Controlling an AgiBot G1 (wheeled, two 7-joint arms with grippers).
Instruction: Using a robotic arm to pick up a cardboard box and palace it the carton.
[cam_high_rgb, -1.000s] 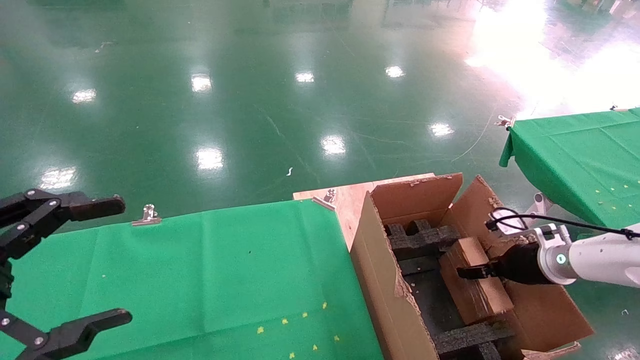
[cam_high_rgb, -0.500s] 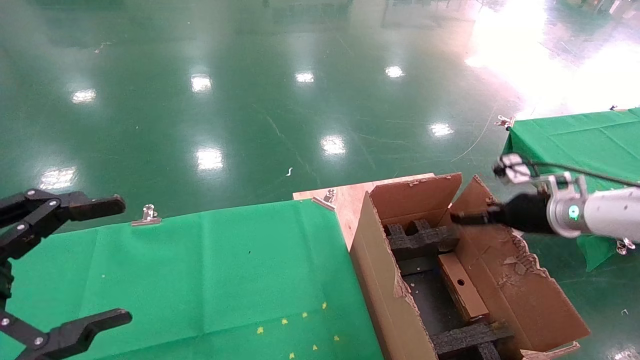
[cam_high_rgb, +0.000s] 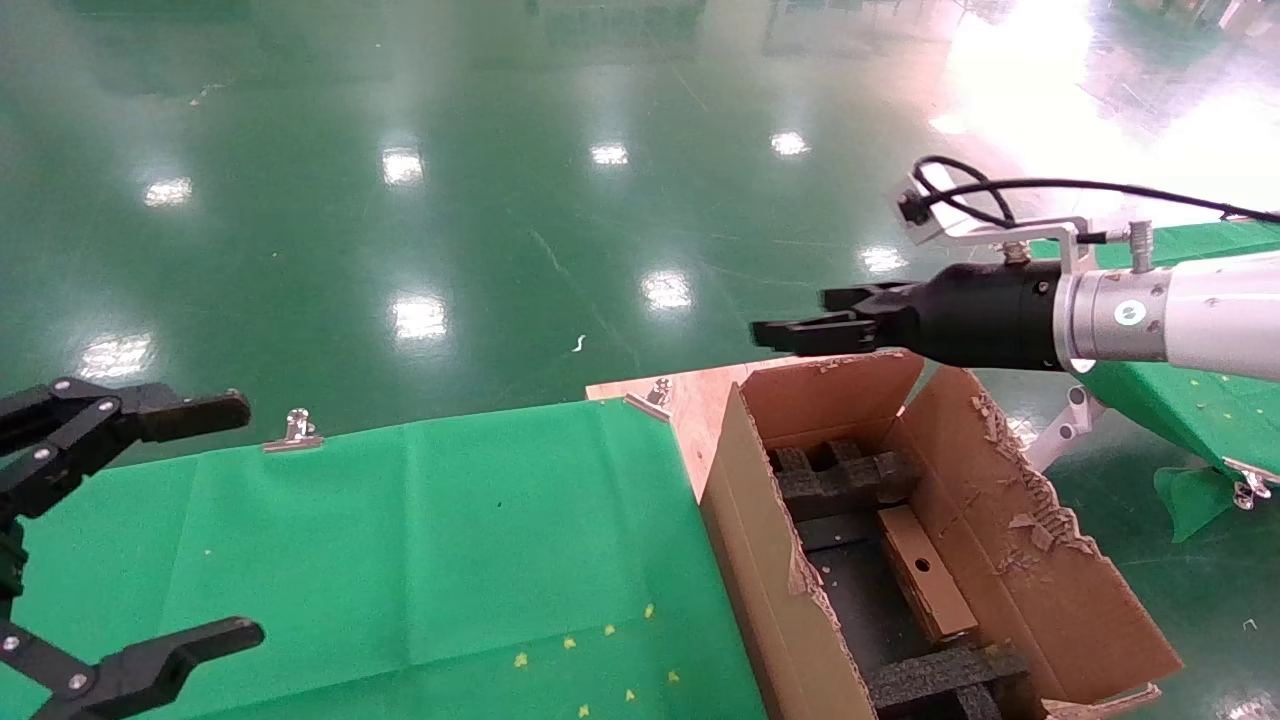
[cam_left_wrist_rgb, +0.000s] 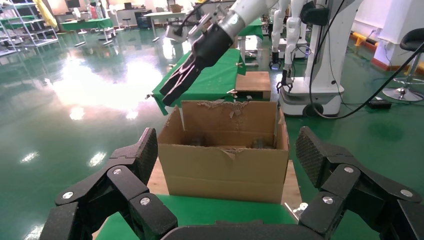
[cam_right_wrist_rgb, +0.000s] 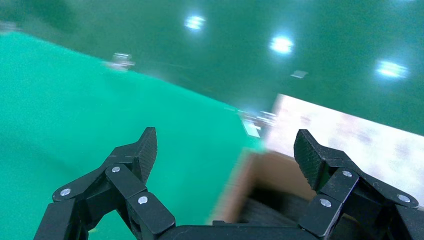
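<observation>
Cardboard box (cam_high_rgb: 925, 588) in carton (cam_high_rgb: 1050, 590), probably against right wall.

carton (cam_high_rgb: 1010, 560) near end cut off below, black foam inserts (cam_high_rgb: 845, 478) partly hidden, perhaps continuing

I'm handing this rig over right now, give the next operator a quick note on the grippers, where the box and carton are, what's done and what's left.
Right gripper: open, empty, raised above the carton's far flap.
Left gripper: open, empty, parked at the near left over the green table.
Cardboard box: lying inside the carton, between the black foam inserts, against the right-hand wall.
Done: box is in the carton and released.
Left: nothing obvious for this box; probably just retract the right arm. Whether the box sits fully seated cannot be told.
</observation>
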